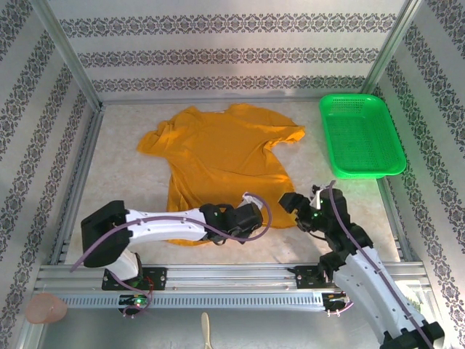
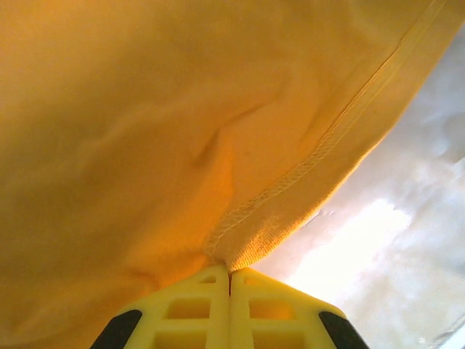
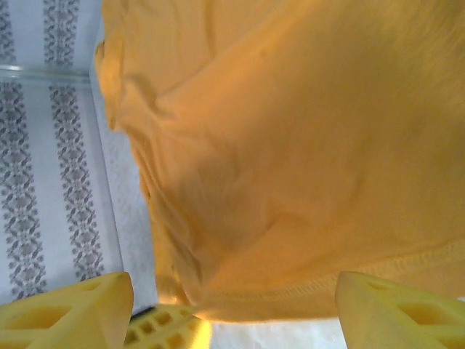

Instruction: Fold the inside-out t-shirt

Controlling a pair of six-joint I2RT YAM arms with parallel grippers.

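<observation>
Two sets of jaws at the near hem of the shirt (image 1: 218,153): one pinching, one wide.
Left jaws, at the shirt's 6 o'clock edge, are pressed tight together on the hem (image 2: 290,182), with cloth bunched where the yellow fingers (image 2: 189,313) meet. Right jaws, at the shirt's 5 o'clock corner, stand wide apart, the hem stretching across the gap between them, nothing gripped. The shirt lies spread and wrinkled mid-counter (image 1: 116,182), mustard-orange, neck toward 12 o'clock, sleeves out at 10 and 2 o'clock. Farther off at 2 o'clock a green basket (image 1: 363,174) sits near the right-hand sleeve, not touching it.
</observation>
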